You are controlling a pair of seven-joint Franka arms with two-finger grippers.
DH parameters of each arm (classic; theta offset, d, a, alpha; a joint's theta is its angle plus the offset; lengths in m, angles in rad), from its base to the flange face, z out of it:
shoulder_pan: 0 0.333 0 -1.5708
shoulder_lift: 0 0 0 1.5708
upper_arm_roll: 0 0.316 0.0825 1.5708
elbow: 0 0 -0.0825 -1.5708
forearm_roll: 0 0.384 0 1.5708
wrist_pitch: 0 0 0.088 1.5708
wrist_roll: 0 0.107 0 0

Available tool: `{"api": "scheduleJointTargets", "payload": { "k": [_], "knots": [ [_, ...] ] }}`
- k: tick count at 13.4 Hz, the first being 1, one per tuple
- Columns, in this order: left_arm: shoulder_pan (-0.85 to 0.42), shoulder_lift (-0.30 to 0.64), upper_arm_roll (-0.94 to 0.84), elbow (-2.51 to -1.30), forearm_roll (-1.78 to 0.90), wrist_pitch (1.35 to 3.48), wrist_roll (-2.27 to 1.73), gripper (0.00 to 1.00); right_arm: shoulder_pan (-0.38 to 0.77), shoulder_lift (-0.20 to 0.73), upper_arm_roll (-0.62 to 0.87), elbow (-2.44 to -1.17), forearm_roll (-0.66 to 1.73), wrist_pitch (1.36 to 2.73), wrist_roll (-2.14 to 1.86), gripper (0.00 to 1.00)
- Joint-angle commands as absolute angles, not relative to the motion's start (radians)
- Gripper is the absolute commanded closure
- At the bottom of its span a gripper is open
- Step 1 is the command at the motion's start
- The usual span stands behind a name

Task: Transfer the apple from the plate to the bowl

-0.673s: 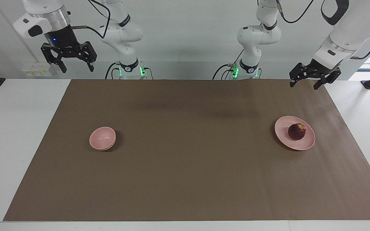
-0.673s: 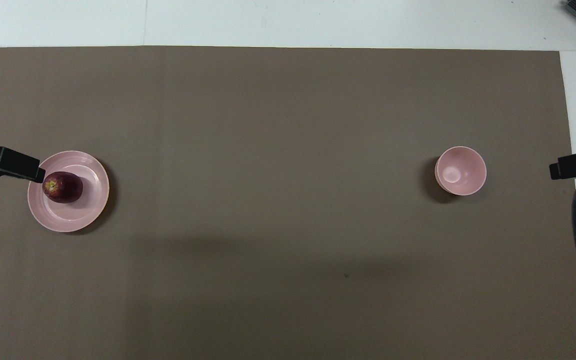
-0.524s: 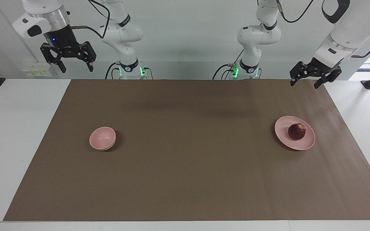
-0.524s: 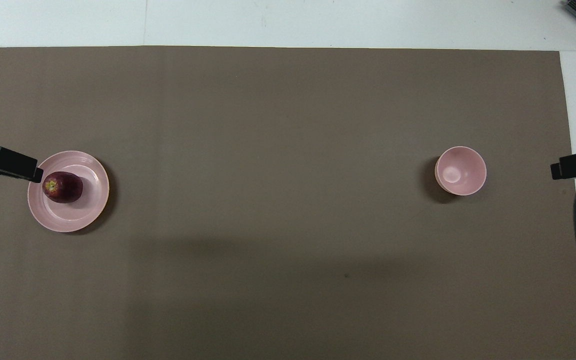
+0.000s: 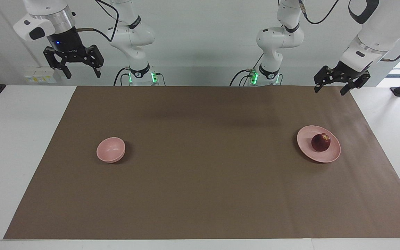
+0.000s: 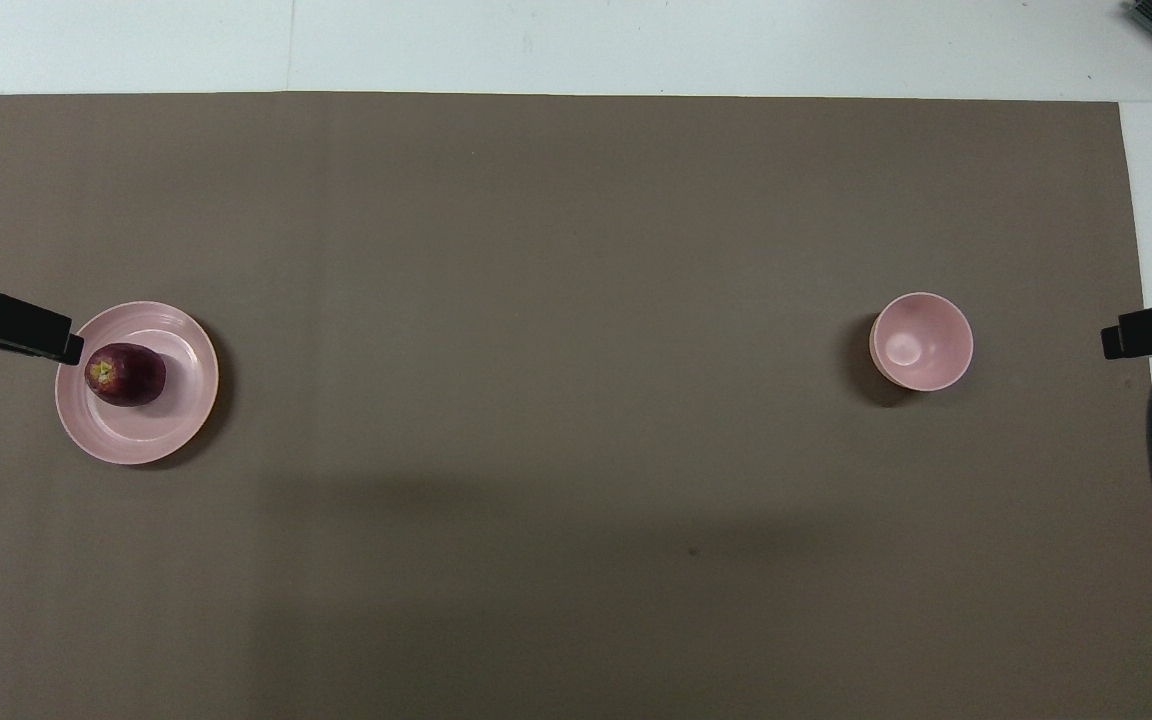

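One camera sits high across the table, facing the two arms at a distance. The other looks steeply down from above the robots' end — half a turn round. Both take in the brown mat (image 5: pixel 200 194), plate (image 6: pixel 181 420) and bowl (image 5: pixel 108 154).

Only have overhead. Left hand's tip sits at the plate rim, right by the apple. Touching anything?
Observer: No. The facing view shows the left hand high in the air, clear of the plate and apple.
Operator: Open or shut?
Observer: Open, nothing between its fingers.
Operator: Right hand? I only see a tip.
Observer: The right hand waits raised high, not over the bowl.
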State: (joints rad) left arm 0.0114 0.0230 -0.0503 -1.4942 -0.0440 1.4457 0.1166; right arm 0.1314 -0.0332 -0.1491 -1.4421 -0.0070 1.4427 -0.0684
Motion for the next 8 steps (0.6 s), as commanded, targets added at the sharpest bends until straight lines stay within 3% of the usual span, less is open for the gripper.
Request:
{"api": "scheduleJointTargets", "payload": {
  "k": [1, 8],
  "knots": [
    [0.026, 0.008, -0.051, -1.512, -0.044, 1.439, 0.123, 0.00, 0.117, -0.058, -0.140, -1.474, -0.003, 1.462, -0.092, 0.00],
    [0.060, 0.006, -0.051, -1.548, -0.044, 1.469, 0.201, 0.00, 0.117, -0.058, -0.140, -1.474, -0.003, 1.462, -0.092, 0.00]
  ]
}}
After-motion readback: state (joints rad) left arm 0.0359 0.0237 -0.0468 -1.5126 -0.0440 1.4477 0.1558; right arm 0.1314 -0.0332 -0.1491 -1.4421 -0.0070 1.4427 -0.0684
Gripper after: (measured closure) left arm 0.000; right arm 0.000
